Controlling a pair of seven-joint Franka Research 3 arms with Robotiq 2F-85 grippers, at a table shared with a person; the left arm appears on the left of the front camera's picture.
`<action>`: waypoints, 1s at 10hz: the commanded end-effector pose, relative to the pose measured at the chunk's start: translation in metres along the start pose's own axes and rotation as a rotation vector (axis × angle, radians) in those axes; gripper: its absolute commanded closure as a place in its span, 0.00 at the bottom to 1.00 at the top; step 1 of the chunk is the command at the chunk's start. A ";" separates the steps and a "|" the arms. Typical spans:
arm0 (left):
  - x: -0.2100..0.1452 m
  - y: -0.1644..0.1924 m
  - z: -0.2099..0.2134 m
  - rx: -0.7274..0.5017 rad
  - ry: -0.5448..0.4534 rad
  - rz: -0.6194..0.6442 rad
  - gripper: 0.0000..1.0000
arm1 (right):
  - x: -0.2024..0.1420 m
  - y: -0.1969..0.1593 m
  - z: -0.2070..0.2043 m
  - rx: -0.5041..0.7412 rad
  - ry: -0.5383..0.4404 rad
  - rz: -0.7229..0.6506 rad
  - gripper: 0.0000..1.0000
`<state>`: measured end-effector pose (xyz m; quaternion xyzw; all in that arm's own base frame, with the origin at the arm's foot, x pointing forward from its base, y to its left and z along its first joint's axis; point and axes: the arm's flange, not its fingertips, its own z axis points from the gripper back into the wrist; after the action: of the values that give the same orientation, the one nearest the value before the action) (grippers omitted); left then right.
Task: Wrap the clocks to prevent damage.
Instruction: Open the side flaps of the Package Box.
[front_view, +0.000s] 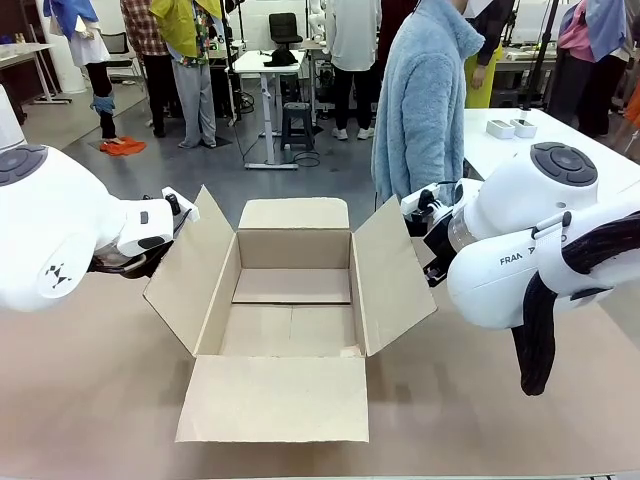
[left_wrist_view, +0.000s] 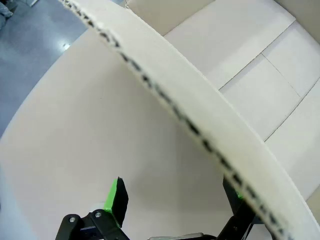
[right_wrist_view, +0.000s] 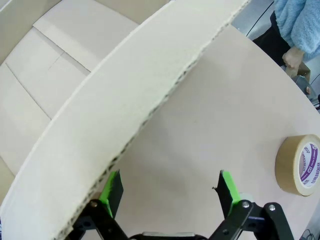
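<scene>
The left pincer (left_wrist_view: 177, 207) stands released, green pads apart and nothing between them, at the outer face of the left flap of the open cardboard box (front_view: 295, 250). In its wrist view the flap's corrugated edge runs slantwise across the picture and passes in front of one finger. The other finger hangs over the bare surface (front_view: 90, 400). Whether a pad touches the card cannot be told.

The right pincer (right_wrist_view: 170, 195) is likewise released and grasps nothing. It sits at the outer side of the box's right flap, with one finger right at the flap's edge and the other over the surface. A brown tape roll (right_wrist_view: 300, 165) lies flat on the surface on that side, well apart from the flap.

The box sits mid-surface with all four flaps spread, the near one reaching toward the near edge. A person in a pale blue fleecy coat (front_view: 425, 100) stands at the far edge.

Where the clocks lie relative to either pincer cannot be told.
</scene>
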<state>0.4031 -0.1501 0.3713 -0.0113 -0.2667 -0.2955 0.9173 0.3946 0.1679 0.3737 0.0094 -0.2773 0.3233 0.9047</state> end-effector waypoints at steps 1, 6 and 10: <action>0.000 0.000 0.000 0.000 -0.001 0.000 0.00 | 0.000 0.000 0.000 0.000 0.000 0.000 0.00; 0.083 0.049 0.119 0.014 0.188 -0.064 0.00 | 0.079 -0.014 0.146 -0.104 0.139 -0.021 0.00; 0.123 0.055 0.240 0.095 0.157 -0.070 0.00 | 0.113 -0.008 0.242 -0.172 0.191 -0.052 0.00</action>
<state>0.4032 -0.1263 0.6392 0.0401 -0.2043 -0.3150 0.9260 0.3495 0.1757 0.6378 -0.0684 -0.2268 0.2893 0.9274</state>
